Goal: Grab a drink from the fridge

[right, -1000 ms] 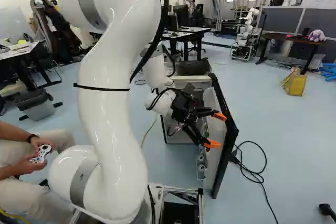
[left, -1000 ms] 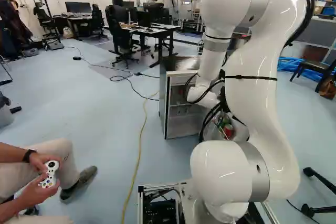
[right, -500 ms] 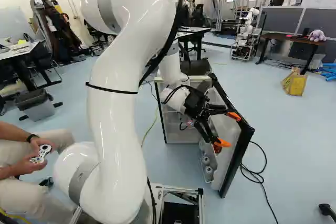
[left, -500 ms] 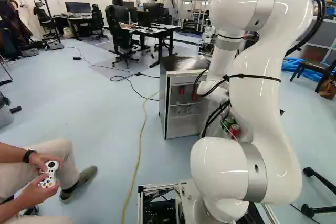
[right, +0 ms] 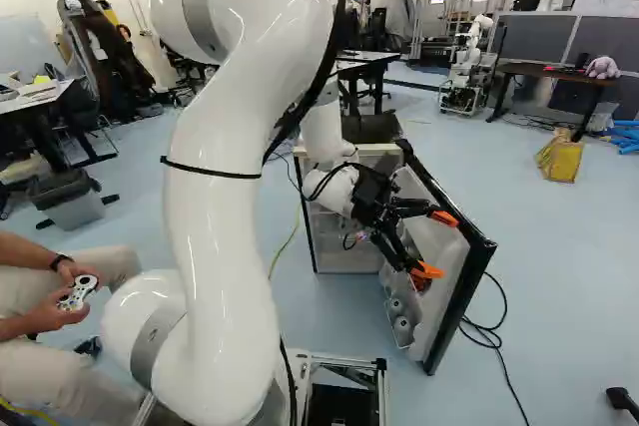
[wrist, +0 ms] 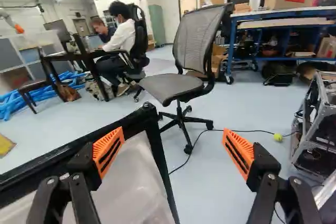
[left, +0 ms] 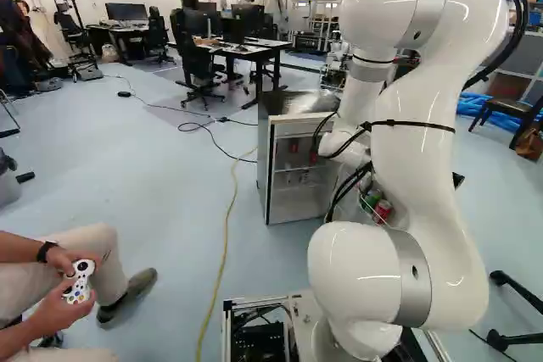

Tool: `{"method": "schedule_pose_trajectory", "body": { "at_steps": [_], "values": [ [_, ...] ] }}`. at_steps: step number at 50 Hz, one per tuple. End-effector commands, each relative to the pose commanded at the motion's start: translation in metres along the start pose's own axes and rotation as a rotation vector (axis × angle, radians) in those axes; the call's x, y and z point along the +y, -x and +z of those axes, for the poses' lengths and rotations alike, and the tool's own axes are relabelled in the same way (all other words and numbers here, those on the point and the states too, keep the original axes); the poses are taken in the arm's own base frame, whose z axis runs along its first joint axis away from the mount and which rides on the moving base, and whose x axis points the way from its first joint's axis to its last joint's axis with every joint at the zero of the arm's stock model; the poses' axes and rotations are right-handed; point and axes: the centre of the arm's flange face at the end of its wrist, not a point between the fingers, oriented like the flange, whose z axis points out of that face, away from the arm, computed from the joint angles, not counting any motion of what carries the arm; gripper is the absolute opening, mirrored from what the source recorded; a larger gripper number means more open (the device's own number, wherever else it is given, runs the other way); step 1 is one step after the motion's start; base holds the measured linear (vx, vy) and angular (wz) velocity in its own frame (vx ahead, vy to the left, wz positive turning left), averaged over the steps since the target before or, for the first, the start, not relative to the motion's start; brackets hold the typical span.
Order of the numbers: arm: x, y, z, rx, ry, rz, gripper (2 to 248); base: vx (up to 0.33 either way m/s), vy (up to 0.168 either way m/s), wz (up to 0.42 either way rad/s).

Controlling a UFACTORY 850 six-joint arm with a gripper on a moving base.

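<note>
Pale floor [right: 559, 246]; arm [right: 205, 256] bent, gripper [right: 436, 244] perhaps touching door [right: 471, 286].

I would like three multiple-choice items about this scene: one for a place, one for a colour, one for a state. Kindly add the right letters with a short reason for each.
1. Where is the red can?
A) On top of the fridge
B) On the floor beside the person
C) In the open fridge door

2. Which colour are the pads of the gripper?
A) Orange
B) Green
C) White

3. How do the gripper's fingers stand?
A) Tips pressed together
B) Spread apart
C) Closed on a bottle

Right letters:
1: C; the left base view shows it in the door, next to a green can.
2: A; the wrist view and the right base view show orange pads.
3: B; the wrist view shows a wide gap between the fingers.
</note>
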Motion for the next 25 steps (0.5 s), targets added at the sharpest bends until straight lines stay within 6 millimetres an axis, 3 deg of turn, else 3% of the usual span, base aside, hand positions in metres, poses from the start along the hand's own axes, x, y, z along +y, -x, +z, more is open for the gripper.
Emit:
{"method": "schedule_pose_trajectory", "body": {
  "at_steps": [25],
  "values": [
    [0.047, 0.002, -0.031, -0.034, -0.337, -0.158, 247, 0.000, 0.000, 0.000]
  ]
}}
